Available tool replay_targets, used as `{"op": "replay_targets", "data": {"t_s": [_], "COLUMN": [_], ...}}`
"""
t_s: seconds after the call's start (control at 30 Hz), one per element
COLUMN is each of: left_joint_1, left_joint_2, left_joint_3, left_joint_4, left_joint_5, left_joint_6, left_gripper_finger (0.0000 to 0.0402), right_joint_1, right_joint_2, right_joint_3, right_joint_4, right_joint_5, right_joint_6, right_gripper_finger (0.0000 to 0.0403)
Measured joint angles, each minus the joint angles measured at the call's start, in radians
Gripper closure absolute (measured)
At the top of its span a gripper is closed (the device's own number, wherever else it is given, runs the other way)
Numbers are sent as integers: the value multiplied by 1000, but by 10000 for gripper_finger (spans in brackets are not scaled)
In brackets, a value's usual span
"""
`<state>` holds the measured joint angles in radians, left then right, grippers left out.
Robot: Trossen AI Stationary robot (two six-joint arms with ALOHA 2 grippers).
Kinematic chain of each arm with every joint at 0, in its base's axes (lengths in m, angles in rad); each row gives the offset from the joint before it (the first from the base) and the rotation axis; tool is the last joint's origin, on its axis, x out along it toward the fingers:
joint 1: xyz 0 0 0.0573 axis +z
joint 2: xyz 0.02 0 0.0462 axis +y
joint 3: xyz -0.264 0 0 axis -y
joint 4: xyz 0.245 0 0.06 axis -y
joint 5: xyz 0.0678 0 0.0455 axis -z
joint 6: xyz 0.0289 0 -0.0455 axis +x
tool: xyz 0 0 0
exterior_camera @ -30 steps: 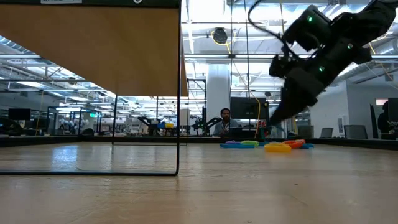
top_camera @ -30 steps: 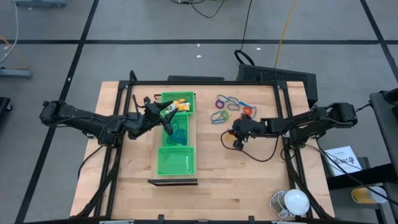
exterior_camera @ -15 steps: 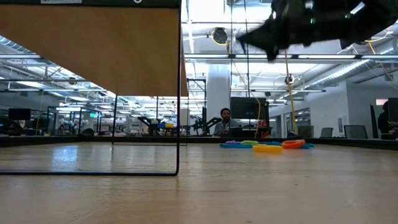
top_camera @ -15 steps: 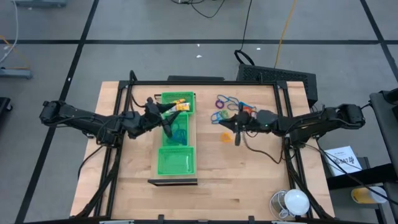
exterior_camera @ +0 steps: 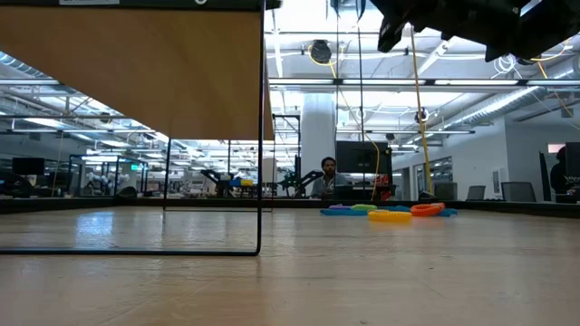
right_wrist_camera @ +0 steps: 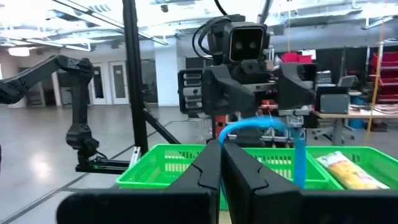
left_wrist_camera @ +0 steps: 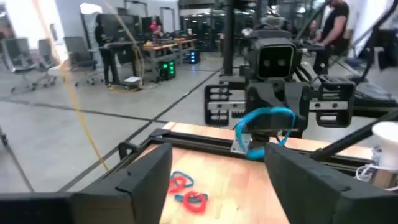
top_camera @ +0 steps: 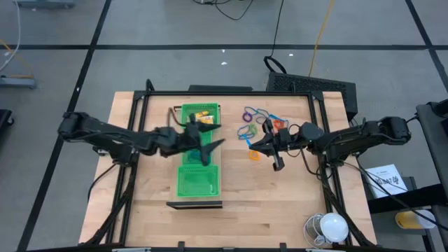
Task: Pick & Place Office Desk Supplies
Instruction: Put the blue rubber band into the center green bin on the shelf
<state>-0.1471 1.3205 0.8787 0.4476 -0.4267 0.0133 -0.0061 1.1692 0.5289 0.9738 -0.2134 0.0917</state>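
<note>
Carrying a blue loop (right_wrist_camera: 267, 126) pinched in its pressed-together fingers, the right gripper (right_wrist_camera: 221, 149) hangs above the wooden worktop (top_camera: 280, 203). It sits roughly at the worktop's middle and points toward the long green tray (top_camera: 197, 183). The loop dangles from the fingertips, clear of the surface.

The tray lies lengthwise, nearer the worktop's left edge than its right. The left gripper (left_wrist_camera: 219, 155) hovers over the tray's middle compartment with its fingers spread wide and nothing between them. The end compartment toward the edge at the top of the high view holds yellow pieces (top_camera: 203, 116). The compartment at the opposite end looks empty. The arm hides what is in the middle one.

The remaining loops (top_camera: 255, 117), in blue, purple, green and orange-red, lie in a loose cluster near that same top edge, between the tray and the right arm. One small orange piece (top_camera: 253, 155) lies apart from them on bare wood, just below the right gripper in the high view.

The step in hand seems to be the carry, with the blue loop lifted and on its way to the left gripper. Next, the left gripper would need to reach the loop and close on it, and the right one then let go. The left arm hangs over the tray's middle, so the two arms will need to come together for the hand-over.
</note>
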Motion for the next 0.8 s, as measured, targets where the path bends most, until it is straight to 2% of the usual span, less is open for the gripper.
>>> {"op": "replay_targets", "data": {"t_s": [0.13, 0.3, 0.6, 0.8], "left_joint_1": [1, 3, 5, 18], "left_joint_2": [107, 200, 312, 332], "left_joint_3": [87, 169, 276, 290], "left_joint_4": [18, 28, 28, 26], "left_joint_5": [43, 44, 85, 82], "left_joint_6": [56, 107, 115, 116], "left_gripper_finger": [104, 90, 105, 122], "right_joint_1": [21, 41, 49, 52], "right_joint_2": [-1, 0, 0, 0], "right_joint_3": [0, 0, 0, 0], "right_joint_4": [33, 37, 46, 47], "right_joint_5": [0, 0, -1, -7], "right_joint_6": [0, -3, -1, 0], "right_gripper_finger": [403, 403, 403, 403]}}
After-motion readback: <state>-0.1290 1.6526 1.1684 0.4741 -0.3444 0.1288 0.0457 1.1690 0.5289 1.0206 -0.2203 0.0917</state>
